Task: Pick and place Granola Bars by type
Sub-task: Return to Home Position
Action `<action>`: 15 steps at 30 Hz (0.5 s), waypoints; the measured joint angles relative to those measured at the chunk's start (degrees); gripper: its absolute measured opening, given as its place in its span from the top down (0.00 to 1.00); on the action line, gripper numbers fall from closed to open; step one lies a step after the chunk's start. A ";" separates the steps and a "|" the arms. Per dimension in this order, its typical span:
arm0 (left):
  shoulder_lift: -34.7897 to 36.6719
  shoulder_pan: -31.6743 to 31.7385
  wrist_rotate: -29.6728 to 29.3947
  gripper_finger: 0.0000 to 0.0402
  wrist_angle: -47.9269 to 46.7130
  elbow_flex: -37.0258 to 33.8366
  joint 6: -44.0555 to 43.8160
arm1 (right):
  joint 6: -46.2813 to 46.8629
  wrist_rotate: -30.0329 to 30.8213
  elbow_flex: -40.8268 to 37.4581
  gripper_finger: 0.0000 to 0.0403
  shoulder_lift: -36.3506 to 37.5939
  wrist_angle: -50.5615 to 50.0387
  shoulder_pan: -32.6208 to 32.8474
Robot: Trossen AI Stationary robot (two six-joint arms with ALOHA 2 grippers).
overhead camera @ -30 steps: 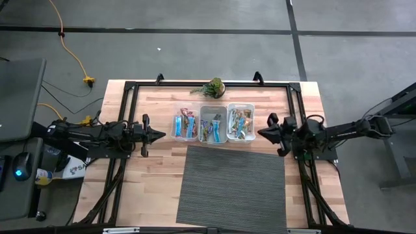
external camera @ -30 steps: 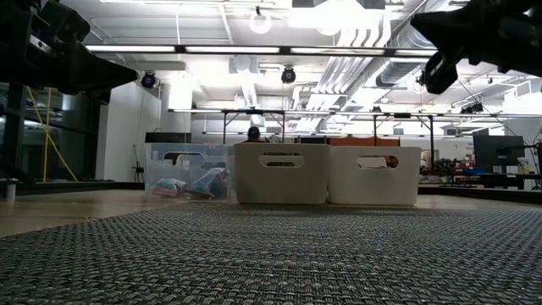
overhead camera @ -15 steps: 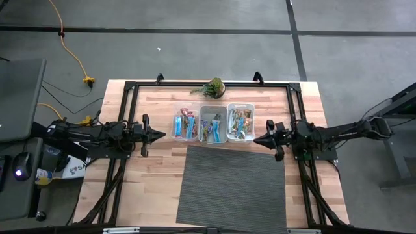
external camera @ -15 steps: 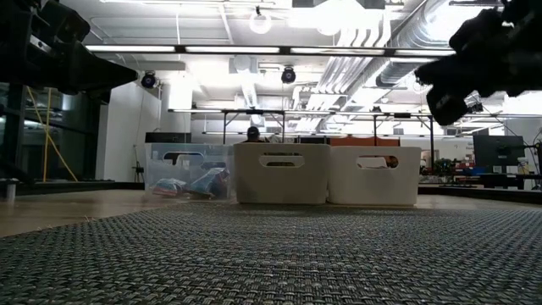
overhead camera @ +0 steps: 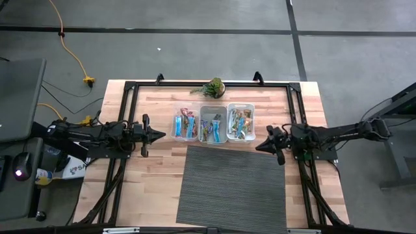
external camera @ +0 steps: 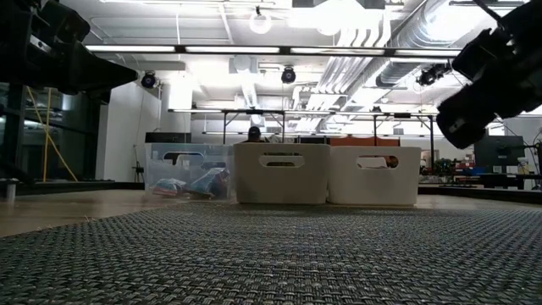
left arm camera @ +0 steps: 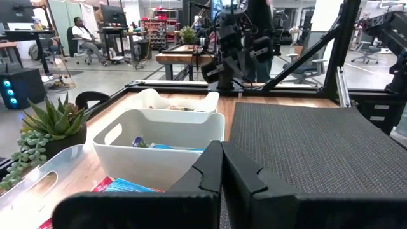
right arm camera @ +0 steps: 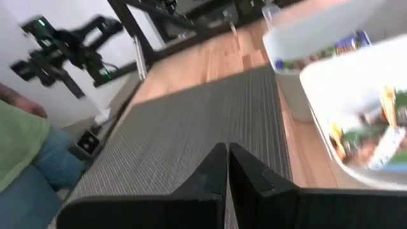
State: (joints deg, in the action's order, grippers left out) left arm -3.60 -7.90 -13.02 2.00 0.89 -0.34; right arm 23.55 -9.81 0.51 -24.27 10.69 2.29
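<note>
Three small rectangular plastic bins (overhead camera: 213,107) side by side at back of light wooden table (overhead camera: 149,188), from above, each holding shiny wrapped granola bars (overhead camera: 187,126) in blue, orange-brown and silver. Small green potted plant (overhead camera: 213,87) just behind. Ribbed grey mat (overhead camera: 234,188) in front of bins. Left gripper (overhead camera: 162,134) hovering just left of bins, right gripper (overhead camera: 259,146) near mat's back right corner, neither touching bins.

Low view: clear bin (external camera: 188,161) with blue wrappers inside, two white bins (external camera: 282,169) beside it; right gripper (external camera: 464,127) up high at right.

Left wrist view: fingers (left arm camera: 206,172) pressed together, nothing between, pointing along row of bins.

Right wrist view: fingers (right arm camera: 213,168) likewise closed and empty, above mat; person in green top (right arm camera: 22,146) beyond table.
</note>
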 joint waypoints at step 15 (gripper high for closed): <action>0.00 0.02 -0.02 1.00 0.01 0.01 -0.01 | -4.40 5.47 -0.02 1.00 0.79 -8.73 0.00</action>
State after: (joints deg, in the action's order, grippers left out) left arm -3.60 -7.88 -13.04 2.01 0.90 -0.35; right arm 19.15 -4.34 0.49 -23.49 1.96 2.28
